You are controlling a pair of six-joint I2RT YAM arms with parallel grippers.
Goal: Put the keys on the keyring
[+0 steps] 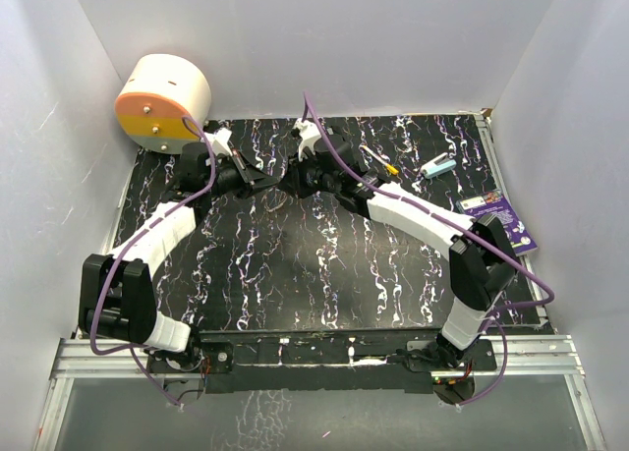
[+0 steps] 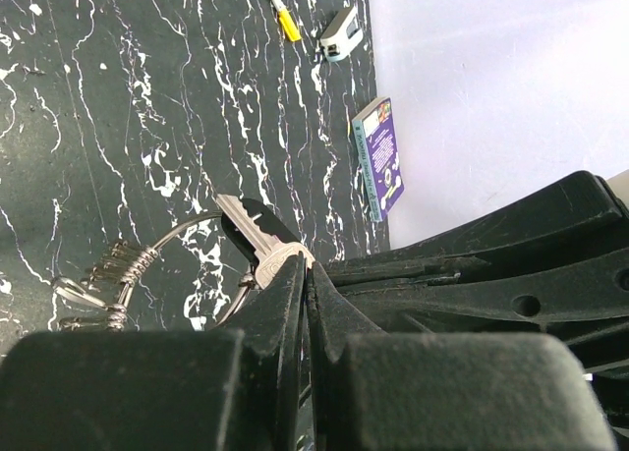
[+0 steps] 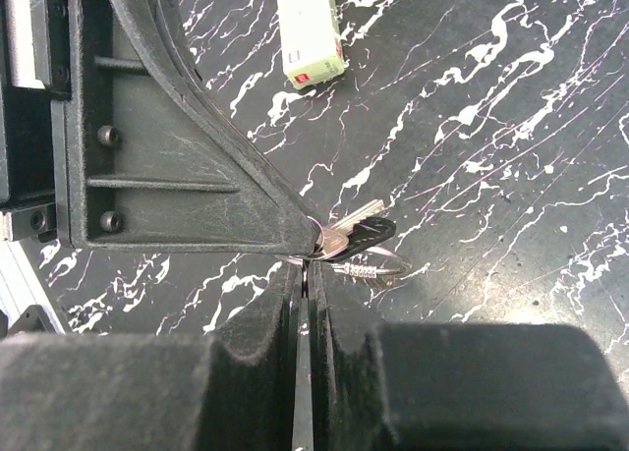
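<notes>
Both arms meet tip to tip above the marbled black table (image 1: pixel 295 274), just to the right-arm side of the cream-and-orange drum (image 1: pixel 162 102) and slightly nearer the bases than it. The left gripper (image 2: pixel 303 269) has its fingers pressed together on the head of one silver key (image 2: pixel 251 233). The blade juts out past the fingertips at a slant, its long axis tilted up and to the left in the left wrist view and pointing away from the wrist. The keyring (image 2: pixel 187 227) lies just beside that blade, on its lower-left flank in the left wrist view, with a small coil (image 2: pixel 133 264) threaded on the wire. The right gripper (image 3: pixel 307 259) is likewise closed. It appears to pinch the ring's wire at the point where a black-headed key (image 3: pixel 369 230) and the same silver one fan out, though the contact itself is hidden by the fingertips. Both arms are equally near the work. In my judgement the coming move depends on bringing the key's hole to the ring's split. Neither can be seen, because the key's head is buried between the left fingers.
</notes>
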